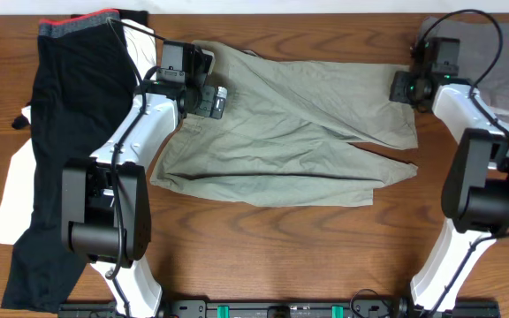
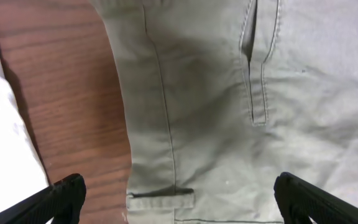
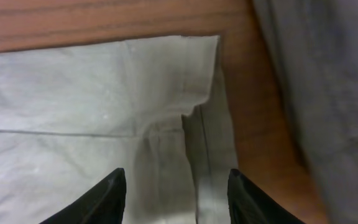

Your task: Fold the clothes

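The clothes are light khaki shorts [image 1: 299, 124], spread flat across the middle of the table with the waistband to the left and the two legs to the right. My left gripper [image 1: 203, 88] hovers over the waistband end. In the left wrist view the left gripper [image 2: 179, 196] is wide open above a belt loop [image 2: 161, 198] and a pocket slit [image 2: 258, 93]. My right gripper [image 1: 406, 88] is at the upper leg's far end. In the right wrist view the right gripper [image 3: 176, 190] stands open over the leg's hem corner [image 3: 197, 81], and nothing is pinched.
A black garment [image 1: 69, 132] with a red and grey waistband lies at the left on a white cloth [image 1: 11, 194]. A grey garment [image 1: 502, 62] sits at the back right, close to the right arm. Bare wood table [image 1: 290, 247] shows in front of the shorts.
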`<state>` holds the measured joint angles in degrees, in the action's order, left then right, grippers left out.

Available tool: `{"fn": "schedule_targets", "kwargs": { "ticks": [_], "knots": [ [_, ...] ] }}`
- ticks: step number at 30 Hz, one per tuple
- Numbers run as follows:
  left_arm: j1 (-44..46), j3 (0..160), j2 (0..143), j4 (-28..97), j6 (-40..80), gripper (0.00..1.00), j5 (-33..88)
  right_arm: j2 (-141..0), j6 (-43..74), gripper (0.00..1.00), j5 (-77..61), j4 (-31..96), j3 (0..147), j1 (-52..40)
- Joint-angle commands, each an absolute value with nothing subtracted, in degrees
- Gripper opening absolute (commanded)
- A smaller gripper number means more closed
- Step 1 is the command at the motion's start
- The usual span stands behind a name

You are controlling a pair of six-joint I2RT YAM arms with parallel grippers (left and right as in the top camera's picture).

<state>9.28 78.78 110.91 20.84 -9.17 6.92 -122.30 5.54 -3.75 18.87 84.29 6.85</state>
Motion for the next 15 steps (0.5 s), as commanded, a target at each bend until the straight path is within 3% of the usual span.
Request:
{"fn": "schedule_targets", "kwargs": {
  "ticks": [1, 8, 13, 15],
  "knots": [
    [9.47, 79.24, 111.70, 21.74, -8.69, 0.98, 7.35, -124.40, 6.79, 0.47, -4.82, 16.34, 84.75, 7.14],
    [9.47, 79.24, 111.70, 23.35, -8.69, 0.98, 7.33, -127.13, 8.95, 0.36, -6.74, 11.11, 84.75, 7.11],
    [9.47, 79.24, 111.70, 23.79, -8.69, 0.98, 7.33, -127.44, 9.47, 0.05, -9.23, 10.13, 84.77, 7.07],
    [9.47, 79.24, 111.70, 23.73, -8.69, 0.98, 7.33, -127.42, 9.85, 0.01, -9.52, 9.19, 85.17, 7.07]
  ]
}}
